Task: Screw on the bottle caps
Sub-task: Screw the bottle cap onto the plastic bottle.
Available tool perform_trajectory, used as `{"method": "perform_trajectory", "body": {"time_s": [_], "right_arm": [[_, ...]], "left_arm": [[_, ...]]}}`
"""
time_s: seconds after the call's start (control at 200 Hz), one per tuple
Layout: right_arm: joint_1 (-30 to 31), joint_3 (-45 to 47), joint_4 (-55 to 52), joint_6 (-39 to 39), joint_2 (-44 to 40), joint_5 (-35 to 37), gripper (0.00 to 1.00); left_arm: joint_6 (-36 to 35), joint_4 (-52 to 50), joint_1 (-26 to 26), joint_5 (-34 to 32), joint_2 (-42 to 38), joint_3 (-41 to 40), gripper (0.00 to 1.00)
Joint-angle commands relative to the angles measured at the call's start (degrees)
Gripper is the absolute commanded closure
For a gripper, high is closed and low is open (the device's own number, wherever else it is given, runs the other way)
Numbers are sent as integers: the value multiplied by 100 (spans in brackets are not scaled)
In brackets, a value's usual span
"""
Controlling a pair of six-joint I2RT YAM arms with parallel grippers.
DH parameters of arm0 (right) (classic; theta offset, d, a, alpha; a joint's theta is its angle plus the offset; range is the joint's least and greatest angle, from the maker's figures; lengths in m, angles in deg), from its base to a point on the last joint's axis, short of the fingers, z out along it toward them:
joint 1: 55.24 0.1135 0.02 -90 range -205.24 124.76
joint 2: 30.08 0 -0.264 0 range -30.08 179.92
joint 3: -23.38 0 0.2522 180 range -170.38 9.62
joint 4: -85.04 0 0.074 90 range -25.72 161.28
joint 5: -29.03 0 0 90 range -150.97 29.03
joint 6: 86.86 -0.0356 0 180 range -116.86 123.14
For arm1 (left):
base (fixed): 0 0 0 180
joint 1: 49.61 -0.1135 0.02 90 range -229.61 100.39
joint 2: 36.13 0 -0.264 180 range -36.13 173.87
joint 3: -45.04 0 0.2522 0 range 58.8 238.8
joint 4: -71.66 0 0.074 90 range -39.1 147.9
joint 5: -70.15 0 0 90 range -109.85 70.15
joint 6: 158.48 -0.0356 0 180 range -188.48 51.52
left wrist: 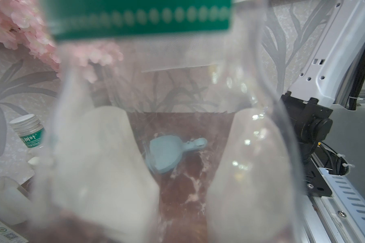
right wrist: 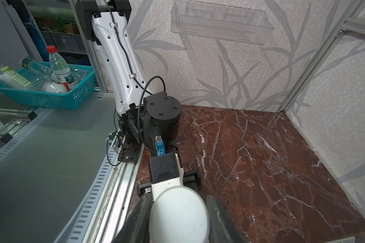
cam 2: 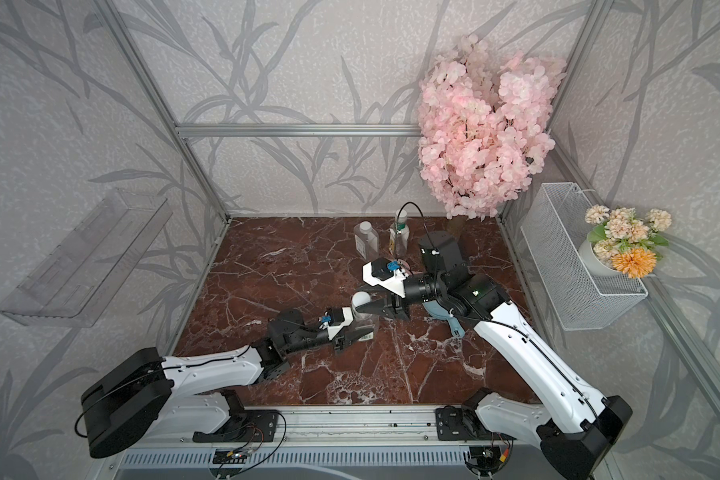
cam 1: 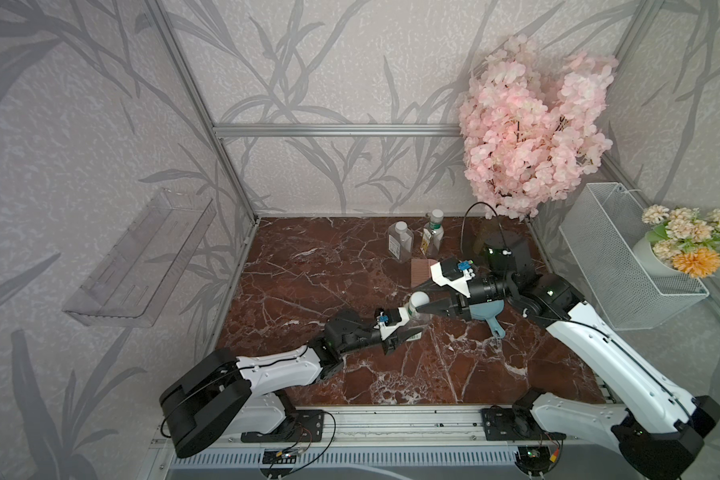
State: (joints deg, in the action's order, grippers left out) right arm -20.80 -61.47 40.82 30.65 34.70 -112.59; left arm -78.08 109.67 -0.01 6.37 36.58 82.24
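Counter (cam 1: 308, 291), red-brown marble with white veins; entries run from the front edge to the back wall.

1. Left claw (cam 1: 404, 330): clenched around the body of a round clear plastic bottle with green-white label (cam 2: 366, 326), at mid-counter. Whether the bottle's base rests on the counter cannot be told. In the left wrist view the bottle fills the frame out of focus, and the claw shows only as two pale blurs through the plastic.

2. Right claw (cam 1: 415, 299): clenched on a round white plastic screw cap (right wrist: 178, 212) that sits on top of the held bottle, with a black finger pressed to each side. The neck is hidden under the cap, so how far it is threaded is not legible.

3. Pale blue plastic scoop with short handle (cam 1: 491, 318): lying on the counter, its bowl partly covered by the right arm in both top views. It shows whole but blurred through the bottle in the left wrist view.

4. Brown ribbed block (cam 1: 422, 270): partly hidden behind the right wrist; what it is cannot be made out.

5. Squarish clear plastic bottle with white label (cam 1: 400, 245) and second round clear plastic bottle with green-white label (cam 1: 433, 235): upright, side by side near the back wall. A white cap (cam 1: 400, 227) tops the former and a white cap (cam 1: 436, 215) the latter; their tightness is not legible.

6. Pink artificial blossom branch (cam 1: 532, 133): back right corner, its foot hidden behind the right arm.
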Motion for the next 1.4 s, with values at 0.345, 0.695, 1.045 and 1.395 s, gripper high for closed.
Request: {"method": "perform_trajectory", "body": {"time_s": [0.345, 0.695, 1.045, 1.395], "right_arm": [[546, 591, 791, -1037, -319, 2156, 95], [591, 454, 740, -1711, -123, 3354, 100], [203, 39, 214, -919, -237, 1495, 33], [292, -441, -361, -325, 258, 1117, 11]], "left_arm": [[-140, 672, -1, -1065, -258, 115, 73], [-12, 785, 41, -1636, -380, -158, 75], [-50, 548, 43, -1130, -206, -125, 75], [-59, 414, 50, -767, -19, -17, 75]]}}
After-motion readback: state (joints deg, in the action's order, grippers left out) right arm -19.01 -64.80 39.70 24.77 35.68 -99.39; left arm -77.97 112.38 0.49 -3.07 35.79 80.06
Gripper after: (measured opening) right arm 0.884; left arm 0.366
